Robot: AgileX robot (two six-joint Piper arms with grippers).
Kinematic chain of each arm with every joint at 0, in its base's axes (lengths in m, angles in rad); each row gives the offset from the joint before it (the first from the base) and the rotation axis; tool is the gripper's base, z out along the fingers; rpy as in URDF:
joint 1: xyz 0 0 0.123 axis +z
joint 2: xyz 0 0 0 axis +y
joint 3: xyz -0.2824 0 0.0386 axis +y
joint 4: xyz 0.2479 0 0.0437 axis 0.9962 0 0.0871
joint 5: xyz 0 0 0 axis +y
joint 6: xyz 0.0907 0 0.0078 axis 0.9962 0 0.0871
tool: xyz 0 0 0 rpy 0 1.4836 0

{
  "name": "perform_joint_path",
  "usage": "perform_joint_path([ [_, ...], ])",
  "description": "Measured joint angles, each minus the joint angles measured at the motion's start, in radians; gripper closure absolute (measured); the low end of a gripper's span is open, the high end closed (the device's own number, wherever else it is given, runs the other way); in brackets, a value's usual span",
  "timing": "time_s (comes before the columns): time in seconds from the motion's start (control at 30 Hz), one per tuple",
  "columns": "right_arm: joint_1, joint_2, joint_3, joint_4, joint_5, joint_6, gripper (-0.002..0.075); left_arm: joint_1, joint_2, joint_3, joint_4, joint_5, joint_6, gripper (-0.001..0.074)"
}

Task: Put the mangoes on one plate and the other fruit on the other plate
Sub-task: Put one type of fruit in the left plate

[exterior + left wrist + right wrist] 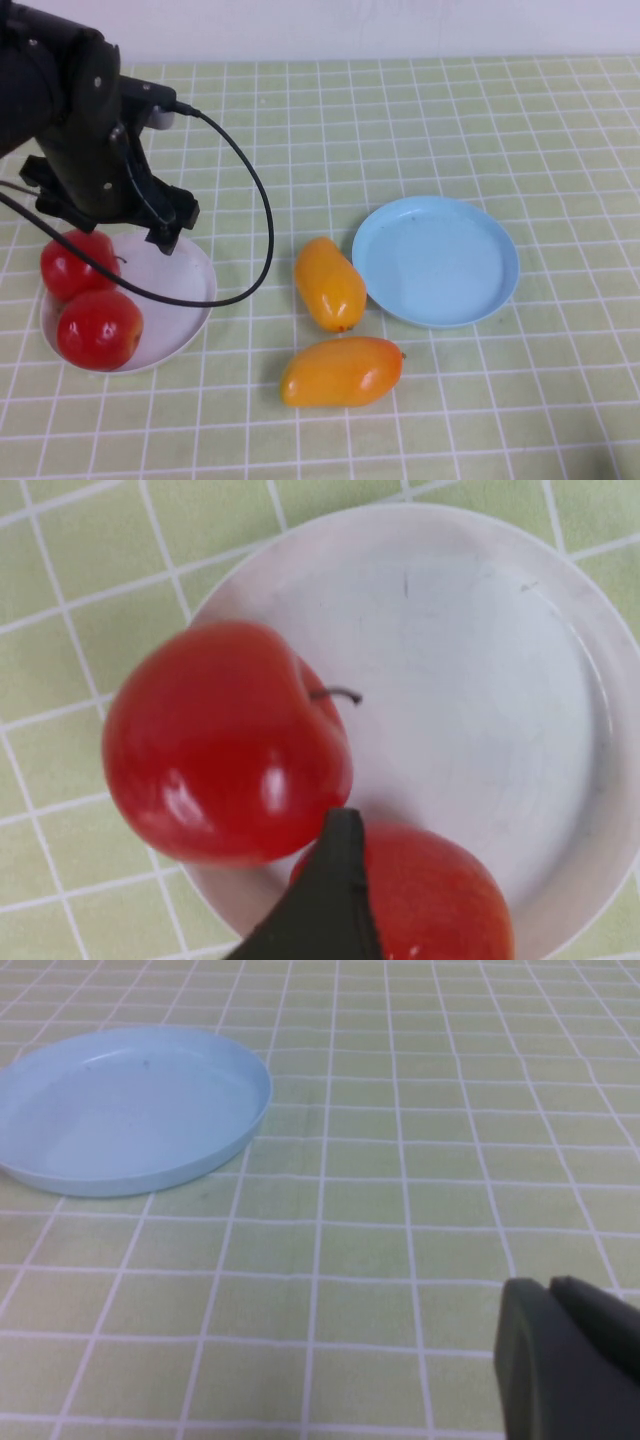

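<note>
Both red apples (98, 328) sit touching on the white plate (185, 300) — the left claw (165, 235) hovers above it, grip state unclear. Two mangoes (329, 283) lie on the table (450, 400) beside the blue plate (436, 261); the right claw (565, 1360) looks clenched.

Two apples, two mangoes, two plates and two claws.

I count two red apples (75, 265) (99, 329), both on the one white plate (185, 290); two orange mangoes (329, 283) (341, 372) on the counter (450, 120) beside the one blue plate (436, 262); the left claw (160, 225) above the white plate, and the right claw (575, 1360) low over the counter near the blue plate.
</note>
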Motion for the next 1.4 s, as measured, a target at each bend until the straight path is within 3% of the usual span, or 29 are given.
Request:
perform_joint_path([
  [0.6,0.0,0.0,0.0,0.0,0.0,0.0,0.0742,-0.013,-0.072,0.0,-0.01,0.016,-0.001,0.0073],
  [0.67,0.0,0.0,0.0,0.0,0.0,0.0,0.0743,-0.033,-0.116,0.0,-0.01,0.012,-0.001,0.0135],
  [0.73,0.0,0.0,0.0,0.0,0.0,0.0,0.0742,-0.05,-0.165,0.0,-0.017,0.019,-0.002,0.0275],
  [0.83,0.0,0.0,0.0,0.0,0.0,0.0,0.0742,-0.065,-0.248,0.0,-0.038,0.047,0.004,0.0545],
  [0.93,0.0,0.0,0.0,0.0,0.0,0.0,0.0743,-0.068,-0.316,0.0,-0.052,0.08,0.022,0.0676],
  [1.17,0.0,0.0,0.0,0.0,0.0,0.0,0.0743,-0.068,-0.481,0.025,-0.099,0.076,0.067,0.0728],
  [1.4,0.0,0.0,0.0,0.0,0.0,0.0,0.0742,-0.068,-0.733,0.275,-0.202,-0.103,0.117,0.0731],
])
